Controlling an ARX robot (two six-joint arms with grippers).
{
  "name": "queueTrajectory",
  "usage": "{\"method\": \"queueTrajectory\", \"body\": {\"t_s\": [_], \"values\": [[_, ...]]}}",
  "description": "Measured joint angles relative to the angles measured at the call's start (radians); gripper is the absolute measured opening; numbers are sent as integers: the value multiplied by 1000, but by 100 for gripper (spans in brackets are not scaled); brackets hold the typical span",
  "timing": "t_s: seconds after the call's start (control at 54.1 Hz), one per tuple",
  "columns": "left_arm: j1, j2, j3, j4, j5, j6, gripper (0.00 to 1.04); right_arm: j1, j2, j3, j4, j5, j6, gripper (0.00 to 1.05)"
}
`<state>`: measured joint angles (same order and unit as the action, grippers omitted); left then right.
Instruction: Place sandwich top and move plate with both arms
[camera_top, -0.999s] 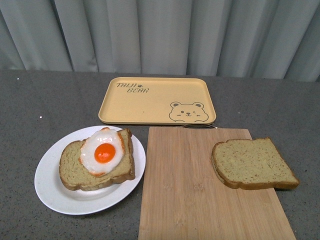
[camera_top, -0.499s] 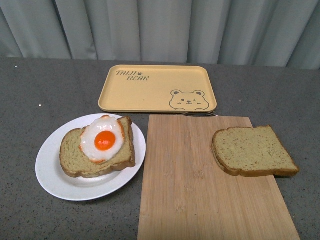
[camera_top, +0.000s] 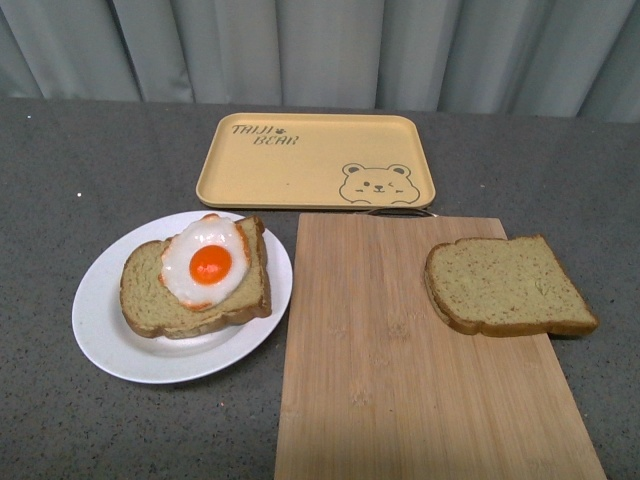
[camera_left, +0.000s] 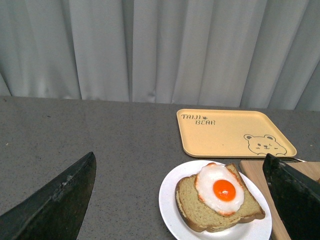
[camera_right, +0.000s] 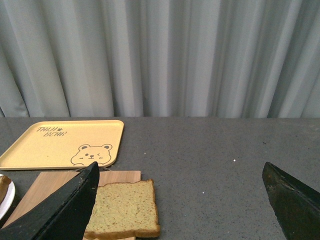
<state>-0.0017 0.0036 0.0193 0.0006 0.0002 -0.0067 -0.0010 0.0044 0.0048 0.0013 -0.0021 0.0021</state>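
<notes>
Seeing left claw (camera_left: 179, 156) and right claw (camera_right: 180, 164) both spread wide, gripping nothing, sandwich top (camera_top: 505, 285) flat on cutting board (camera_top: 400, 380) beside plate (camera_top: 108, 340).

The plain speckled sandwich top (camera_top: 508, 287) is being borne flat at the board's (camera_top: 380, 380) right edge; the white plate (camera_top: 105, 345), left of it, is being occupied by an egg-topped slice (camera_top: 195, 285).

The left claw (camera_left: 179, 156) and the right claw (camera_right: 180, 164) both hover with black fingers spread wide apart.
</notes>
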Motion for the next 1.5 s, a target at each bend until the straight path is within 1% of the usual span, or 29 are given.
{"method": "queueTrajectory", "body": {"t_s": [0.055, 0.074, 0.129, 0.148, 0.185, 0.259, 0.277, 0.333, 0.388, 0.481, 0.536, 0.573, 0.647, 0.74, 0.98, 1.091, 1.165, 1.443, 1.461, 1.498], "values": [[0, 0, 0, 0, 0, 0, 98, 0, 0, 0, 0, 0, 0, 95], [0, 0, 0, 0, 0, 0, 98, 4, 2, 0, 0, 16, -11, 95], [0, 0, 0, 0, 0, 0, 98, 68, 72, 2, 40, 259, -137, 95], [0, 0, 0, 0, -2, 0, 98, 72, 117, 3, 62, 327, -193, 95], [0, 0, 0, 0, 0, 0, 98, 45, 210, 3, 117, 333, -237, 95], [0, 0, 0, 0, 0, 0, 98, -42, 412, 26, 247, 238, -244, 95], [0, 0, 0, 0, 0, 0, 98, -85, 512, 48, 304, 184, -233, 95], [0, 0, 0, 0, 0, 0, 98, -150, 690, 98, 402, 95, -207, 95], [0, 0, 0, 0, 0, 0, 98, -191, 837, 147, 465, 28, -182, 95], [0, 0, 0, 0, -1, 0, 98, -229, 1058, 234, 480, -78, -137, 95], [0, 0, 0, 0, 0, 0, 98, -242, 1176, 289, 452, -149, -108, 95], [0, 0, 0, 0, 0, 0, 98, -254, 1261, 336, 415, -216, -84, 95], [0, 0, 0, 0, 0, 0, 98, -268, 1378, 407, 369, -293, -39, 95], [0, 0, 0, 0, 0, 0, 98, -285, 1575, 555, 254, -420, 13, 95], [0, 0, 0, 0, 0, 0, 98, -286, 1873, 786, 79, -644, 81, 95], [0, 0, 0, 0, 0, 0, 98, -280, 1990, 867, 60, -706, 116, 95], [0, 0, 0, 0, 0, 0, 98, -265, 2041, 904, 41, -730, 121, 95], [0, 0, 0, 0, 0, 0, 98, -199, 2169, 995, 17, -720, 158, 95], [0, 0, 0, 0, 0, 0, 98, -197, 2173, 997, 19, -720, 164, 95], [0, 0, 0, 0, 0, 0, 98, -190, 2187, 1006, 25, -718, 176, 90]]}}
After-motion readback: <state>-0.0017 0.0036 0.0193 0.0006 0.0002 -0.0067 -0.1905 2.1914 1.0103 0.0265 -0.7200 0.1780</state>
